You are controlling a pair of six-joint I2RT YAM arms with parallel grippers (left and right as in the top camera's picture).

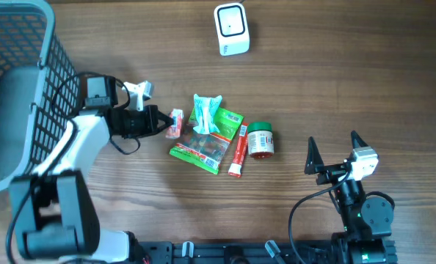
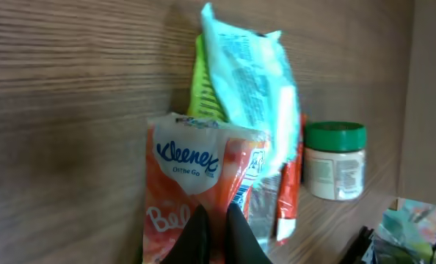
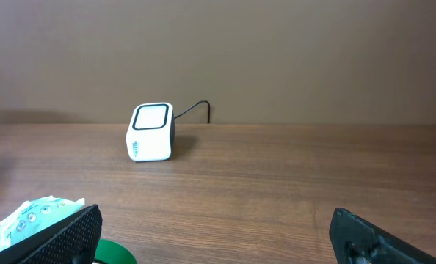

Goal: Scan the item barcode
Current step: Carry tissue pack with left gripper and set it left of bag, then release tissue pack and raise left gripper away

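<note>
Orange tissue pack pinched in L gripper, forearm reaching toward centre.

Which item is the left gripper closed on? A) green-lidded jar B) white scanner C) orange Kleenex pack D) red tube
C: in the left wrist view the left gripper is pinched shut on the edge of the orange Kleenex pack, while the green-lidded jar sits apart.

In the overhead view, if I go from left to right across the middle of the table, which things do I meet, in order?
basket → left gripper → tissue pack → green packet → red tube → green-lidded jar → right gripper
</note>
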